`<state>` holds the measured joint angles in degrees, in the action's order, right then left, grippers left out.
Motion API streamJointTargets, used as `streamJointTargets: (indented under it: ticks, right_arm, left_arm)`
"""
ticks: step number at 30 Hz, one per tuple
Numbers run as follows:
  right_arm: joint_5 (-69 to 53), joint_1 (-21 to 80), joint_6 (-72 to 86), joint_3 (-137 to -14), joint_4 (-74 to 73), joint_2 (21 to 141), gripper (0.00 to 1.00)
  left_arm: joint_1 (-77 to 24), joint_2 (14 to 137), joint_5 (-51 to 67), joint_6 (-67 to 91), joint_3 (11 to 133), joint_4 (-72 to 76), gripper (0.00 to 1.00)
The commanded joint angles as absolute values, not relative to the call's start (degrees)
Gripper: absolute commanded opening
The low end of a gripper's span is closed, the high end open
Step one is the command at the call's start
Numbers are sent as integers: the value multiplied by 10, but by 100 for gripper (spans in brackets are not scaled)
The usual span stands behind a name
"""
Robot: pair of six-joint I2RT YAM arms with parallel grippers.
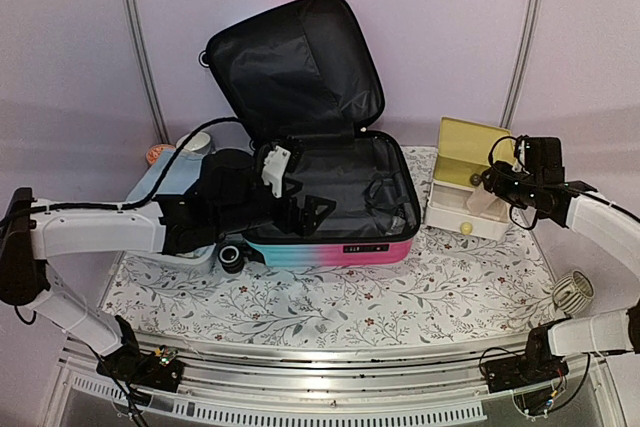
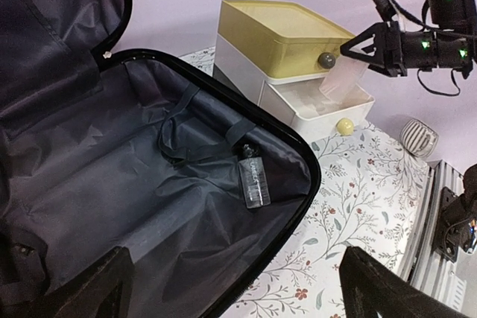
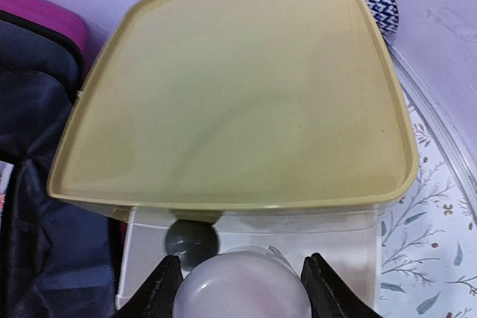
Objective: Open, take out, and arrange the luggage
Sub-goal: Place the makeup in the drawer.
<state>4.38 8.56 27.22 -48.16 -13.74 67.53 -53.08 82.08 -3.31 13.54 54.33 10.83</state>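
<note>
R gripper pinches a cup over the drawer, L gripper is wide open & empty; luggage is open, we've a bottle left inside to take out.

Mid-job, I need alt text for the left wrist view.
Open luggage with black lining, one small clear bottle lying near its right rim. Beyond it, the yellow-topped drawer box has its lower drawer pulled out, and the right gripper has a pale cup at its fingers there.
</note>
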Motion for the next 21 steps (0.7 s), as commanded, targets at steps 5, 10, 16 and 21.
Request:
streamJointTargets:
  ticks: [5, 10, 16, 21]
  right_arm:
    - [-100, 87, 458, -408, 45, 638, 32]
    - [-147, 87, 563, -370, 141, 672, 31]
    - [-74, 87, 601, -342, 157, 698, 40]
    - [2, 87, 588, -348, 84, 699, 76]
  left_arm:
    - [-522, 810, -18, 131, 535, 129, 98]
    - [-522, 809, -15, 130, 540, 126, 98]
    - [-522, 797, -16, 135, 529, 128, 98]
    - [-521, 783, -19, 131, 524, 123, 98]
